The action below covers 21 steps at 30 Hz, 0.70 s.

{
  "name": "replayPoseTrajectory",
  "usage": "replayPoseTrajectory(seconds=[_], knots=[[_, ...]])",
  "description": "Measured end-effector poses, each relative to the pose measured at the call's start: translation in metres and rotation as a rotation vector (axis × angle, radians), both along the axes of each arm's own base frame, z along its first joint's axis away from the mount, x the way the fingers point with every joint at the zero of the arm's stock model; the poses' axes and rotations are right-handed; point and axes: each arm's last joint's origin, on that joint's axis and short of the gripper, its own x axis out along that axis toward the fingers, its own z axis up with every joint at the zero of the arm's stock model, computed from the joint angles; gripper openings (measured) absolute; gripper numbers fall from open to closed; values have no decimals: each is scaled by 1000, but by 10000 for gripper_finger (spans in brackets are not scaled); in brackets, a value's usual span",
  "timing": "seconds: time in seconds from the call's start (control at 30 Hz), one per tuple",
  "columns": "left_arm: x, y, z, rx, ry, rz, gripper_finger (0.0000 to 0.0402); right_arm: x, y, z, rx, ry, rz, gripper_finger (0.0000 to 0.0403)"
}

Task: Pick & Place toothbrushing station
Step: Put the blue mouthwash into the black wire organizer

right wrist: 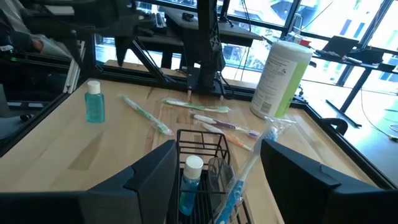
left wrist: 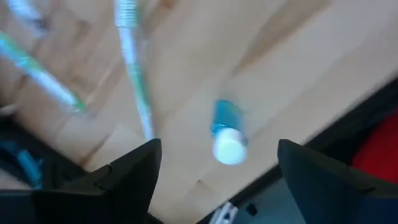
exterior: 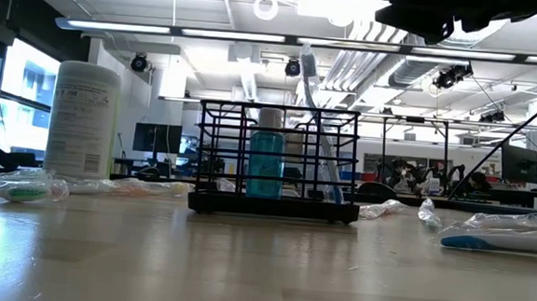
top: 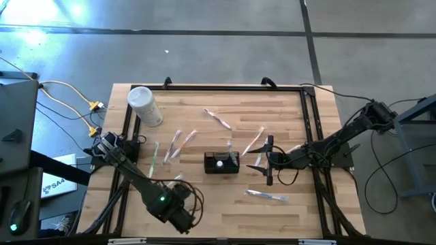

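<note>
From above, the toothbrushing station (top: 222, 163) stands near the middle of the wooden surface (top: 204, 211), its long axis running left to right. The right gripper (top: 261, 160) is just right of it, jaws released. The left gripper (top: 178, 216) is well before it, jaws released.

At surface height, the station (exterior: 275, 160) holds a blue bottle (exterior: 266, 157); left of it stands a white container (exterior: 83, 120), its label too small to read.

The left wrist sees a blue bottle with white cap (left wrist: 227, 132).
</note>
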Motion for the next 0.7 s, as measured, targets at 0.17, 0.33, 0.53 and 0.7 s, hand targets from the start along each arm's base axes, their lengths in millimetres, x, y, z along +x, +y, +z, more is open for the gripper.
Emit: replayPoseTrajectory(seconds=[0.17, 0.33, 0.53, 0.7], knots=[[-3, 2, 0, 21, 29, 55, 279, 0, 0, 0, 0, 1, 0, 228], [-1, -2, 0, -43, 35, 79, 256, 0, 0, 0, -34, 2, 5, 228], [5, -7, 0, -102, -6, 269, 254, 0, 0, 0, -132, 10, 18, 228], [4, -9, 1, -124, 21, 501, 254, 0, 0, -1, -169, 27, 24, 228]])
